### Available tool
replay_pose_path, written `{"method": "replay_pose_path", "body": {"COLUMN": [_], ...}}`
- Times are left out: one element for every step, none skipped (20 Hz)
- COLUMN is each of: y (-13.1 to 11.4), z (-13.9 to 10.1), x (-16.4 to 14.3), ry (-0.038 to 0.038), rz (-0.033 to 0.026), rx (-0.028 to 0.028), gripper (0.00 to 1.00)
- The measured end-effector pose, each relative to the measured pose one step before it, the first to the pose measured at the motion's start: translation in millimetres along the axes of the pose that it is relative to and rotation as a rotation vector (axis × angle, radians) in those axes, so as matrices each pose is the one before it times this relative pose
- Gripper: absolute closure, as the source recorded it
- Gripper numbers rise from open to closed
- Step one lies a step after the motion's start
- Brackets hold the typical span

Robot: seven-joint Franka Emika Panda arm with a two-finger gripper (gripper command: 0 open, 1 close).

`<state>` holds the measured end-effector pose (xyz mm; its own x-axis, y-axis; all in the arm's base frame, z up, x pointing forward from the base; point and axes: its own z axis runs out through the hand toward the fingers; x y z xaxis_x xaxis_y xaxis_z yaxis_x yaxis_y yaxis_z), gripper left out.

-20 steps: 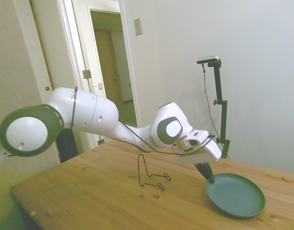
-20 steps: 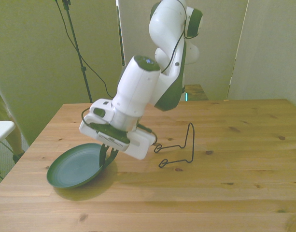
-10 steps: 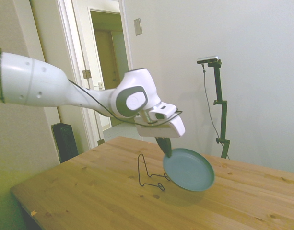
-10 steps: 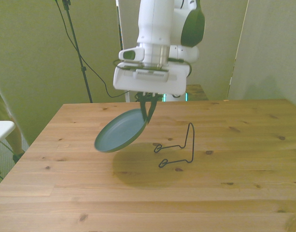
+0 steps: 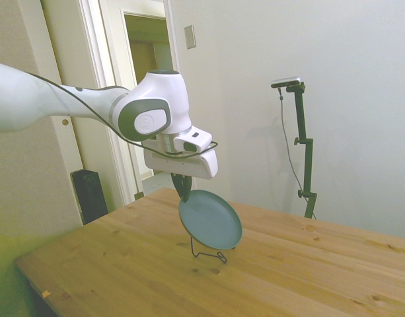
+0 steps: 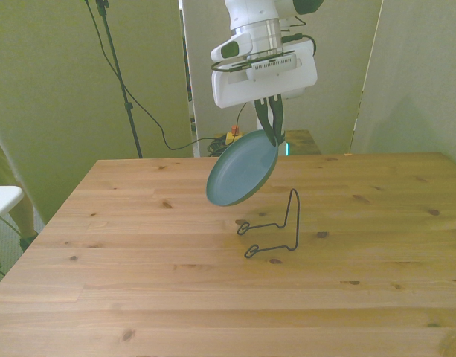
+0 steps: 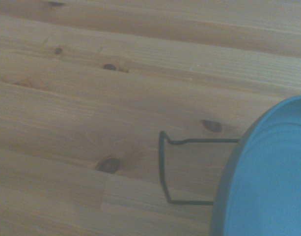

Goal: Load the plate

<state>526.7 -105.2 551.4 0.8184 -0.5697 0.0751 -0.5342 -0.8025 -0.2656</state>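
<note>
I am holding the round, matte, dark teal-green plate [image 6: 243, 166] by its upper rim, my claw [image 6: 271, 135] clamped on it. It is hanging tilted, clear of the wooden table [image 6: 138, 282], above the thin black wire stand [image 6: 276, 228], so its lower edge can drop in.

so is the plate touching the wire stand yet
Apart. In the front view the plate hangs tilted from the gripper, which pinches its rim, and bare wood shows between the plate's lower edge and the wire stand below.
</note>
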Motion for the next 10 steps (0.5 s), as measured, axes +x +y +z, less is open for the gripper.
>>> {"method": "replay_pose_path", "body": {"y": [-0.21,-0.22,-0.5,-0.57,-0.45,-0.74,-0.99,-0.73,-0.66,-0.61], "z": [-0.17,0.01,0.0,-0.54,-1.13,-1.76,-2.12,-2.09,-1.55,-0.7], "x": [-1.63,-1.54,-1.56,-1.14,-1.43,-1.43,-1.24,-1.09,-0.81,-0.94], "ry": [-0.01185,-0.01249,-0.01296,-0.00685,-0.00712,-0.00555,-0.00364,-0.0021,-0.00131,-0.0054], "rz": [-0.00611,-0.00475,-0.0068,-0.00686,-0.00528,-0.00344,-0.00258,-0.00326,-0.00313,-0.00514], "rx": [0.00628,0.00743,0.00906,0.0078,0.00473,0.0076,0.00852,0.00489,0.00585,0.00672], "gripper": [1.0,1.0,1.0,1.0,1.0,1.0,1.0,1.0,1.0,1.0]}}
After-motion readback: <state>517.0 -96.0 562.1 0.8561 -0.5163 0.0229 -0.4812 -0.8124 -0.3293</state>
